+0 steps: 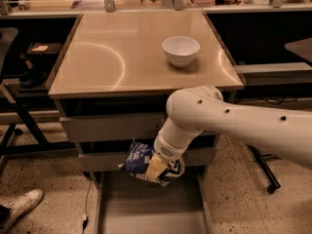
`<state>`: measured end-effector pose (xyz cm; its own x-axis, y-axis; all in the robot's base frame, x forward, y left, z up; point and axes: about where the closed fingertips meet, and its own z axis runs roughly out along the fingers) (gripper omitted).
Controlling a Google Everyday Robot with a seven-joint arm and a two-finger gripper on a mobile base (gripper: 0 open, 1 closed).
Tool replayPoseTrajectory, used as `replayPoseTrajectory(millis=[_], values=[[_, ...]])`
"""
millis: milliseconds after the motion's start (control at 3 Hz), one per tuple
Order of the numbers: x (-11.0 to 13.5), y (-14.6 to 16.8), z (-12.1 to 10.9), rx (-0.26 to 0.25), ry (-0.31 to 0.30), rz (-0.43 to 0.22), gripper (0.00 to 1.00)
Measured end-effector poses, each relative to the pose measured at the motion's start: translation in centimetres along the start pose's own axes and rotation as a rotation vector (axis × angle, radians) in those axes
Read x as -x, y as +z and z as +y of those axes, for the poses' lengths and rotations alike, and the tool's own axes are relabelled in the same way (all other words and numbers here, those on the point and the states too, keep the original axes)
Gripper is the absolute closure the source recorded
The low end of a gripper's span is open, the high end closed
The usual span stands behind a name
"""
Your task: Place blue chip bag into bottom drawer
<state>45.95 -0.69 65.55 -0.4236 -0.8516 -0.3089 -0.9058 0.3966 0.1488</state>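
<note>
Bag point(138, 159) hangs at lower centre of the frame, pinched between the jaws of my gripper point(158, 168), above the open drawer point(146, 211). I should bring it down near the floor before letting go.

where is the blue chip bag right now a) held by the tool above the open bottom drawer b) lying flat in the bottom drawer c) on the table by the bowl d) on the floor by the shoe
A: the tool, hanging just above the open bottom drawer, clamps the blue chip bag in the air, off the drawer's floor.
</note>
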Motion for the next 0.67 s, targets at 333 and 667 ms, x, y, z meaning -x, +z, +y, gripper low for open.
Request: replayPoseTrajectory(millis=[333,667], values=[[-1.5,4.0,0.2,0.058,0.070,-0.027,1.00],[-3.8,9.8,-1.0,0.129,0.163,-0.092,1.00]])
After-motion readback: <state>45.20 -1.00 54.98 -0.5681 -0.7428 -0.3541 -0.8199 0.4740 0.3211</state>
